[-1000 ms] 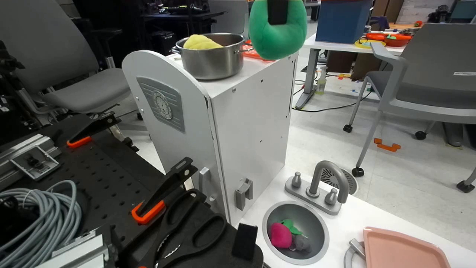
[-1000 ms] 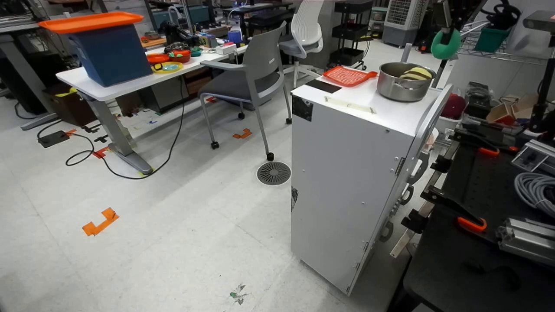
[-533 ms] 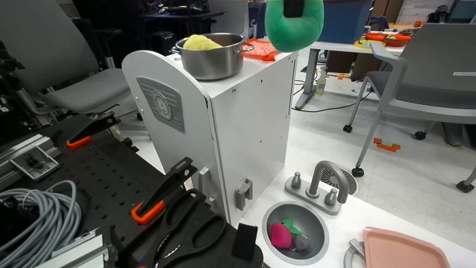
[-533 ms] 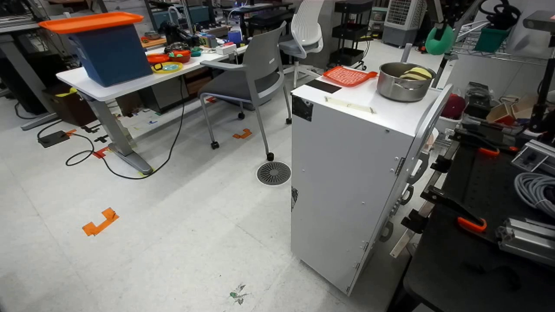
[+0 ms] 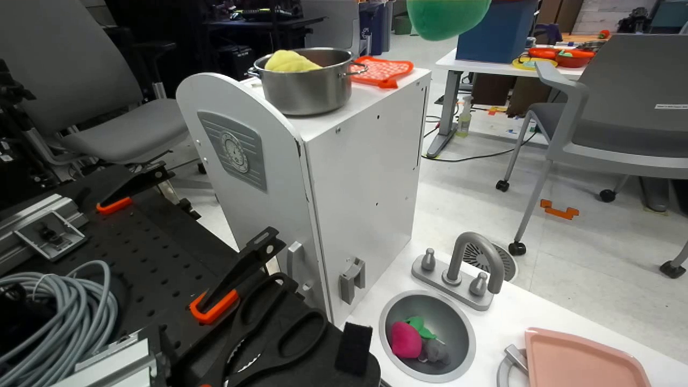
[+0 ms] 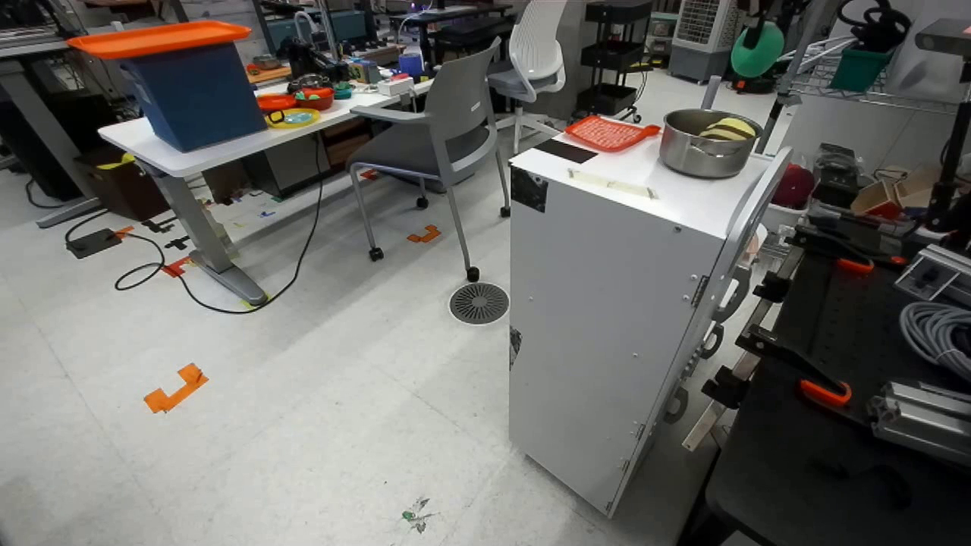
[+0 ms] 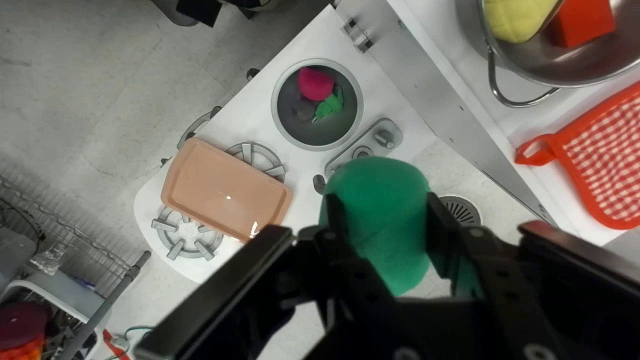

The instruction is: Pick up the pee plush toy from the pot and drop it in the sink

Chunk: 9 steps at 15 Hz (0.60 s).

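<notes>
Pale flooring [image 6: 326,425] spreads below the gripper [image 7: 384,210], with a grey chair [image 6: 459,114] and a white desk [image 6: 208,158] well apart from it. The gripper's two fingers [image 7: 442,235] press on opposite sides of a green plush ball [image 7: 377,235], so the ball hangs in its grasp in mid-air. In an exterior view only the underside of the ball [image 5: 449,19] shows, at the top edge. Lower than the gripper and beyond it, toward the left in the wrist view, the round sink [image 7: 322,134] sits in a white counter [image 7: 250,127]. A magenta toy [image 7: 316,84] and some green leaves [image 7: 330,103] lie in it, along with a dark grey lump [image 7: 301,109] that is too dim to name with confidence. Just beside the sink stands a grey faucet [image 5: 457,260], partly hidden by the ball in the wrist view. Farther to the gripper's left in that view, and lower too, a pink tray [image 7: 225,187] lies over parts of two burners [image 7: 189,235]. To the gripper's right, also lower, the silver pot [image 7: 565,62] stands on top of a white cabinet [image 5: 365,177], holding a yellow toy [image 7: 520,20] and a red block [image 7: 587,25]. The ball is well apart from both pot and sink. Sharing that cabinet top, near the pot and likewise right of the gripper, lies a red checked potholder [image 7: 607,160].
</notes>
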Each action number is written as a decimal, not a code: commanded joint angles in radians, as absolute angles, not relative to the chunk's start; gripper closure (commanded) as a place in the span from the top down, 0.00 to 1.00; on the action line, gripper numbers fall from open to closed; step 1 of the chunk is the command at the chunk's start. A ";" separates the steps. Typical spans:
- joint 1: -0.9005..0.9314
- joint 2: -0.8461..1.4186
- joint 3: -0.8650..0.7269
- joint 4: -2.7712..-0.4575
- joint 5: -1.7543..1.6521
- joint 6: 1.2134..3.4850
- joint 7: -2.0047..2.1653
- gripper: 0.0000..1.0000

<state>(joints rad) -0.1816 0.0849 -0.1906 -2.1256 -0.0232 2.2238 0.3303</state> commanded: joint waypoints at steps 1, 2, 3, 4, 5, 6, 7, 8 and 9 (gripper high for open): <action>-0.180 0.073 -0.192 -2.112 0.000 2.214 0.325 0.72; -0.179 0.075 -0.192 -2.110 -0.003 2.213 0.326 0.78; -0.178 0.078 -0.191 -2.109 -0.002 2.214 0.325 0.86; -0.178 0.080 -0.190 -2.109 0.000 2.214 0.325 0.93; -0.178 0.080 -0.190 -2.110 0.007 2.214 0.320 0.99; -0.177 0.079 -0.189 -2.111 0.010 2.215 0.318 1.00; -0.177 0.078 -0.188 -2.113 0.011 2.216 0.316 1.00; -0.176 0.076 -0.187 -2.115 0.010 2.217 0.316 1.00; -0.175 0.072 -0.186 -2.119 0.004 2.221 0.317 1.00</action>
<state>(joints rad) -0.1789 0.0845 -0.1882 -2.1177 -0.0088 2.2239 0.3283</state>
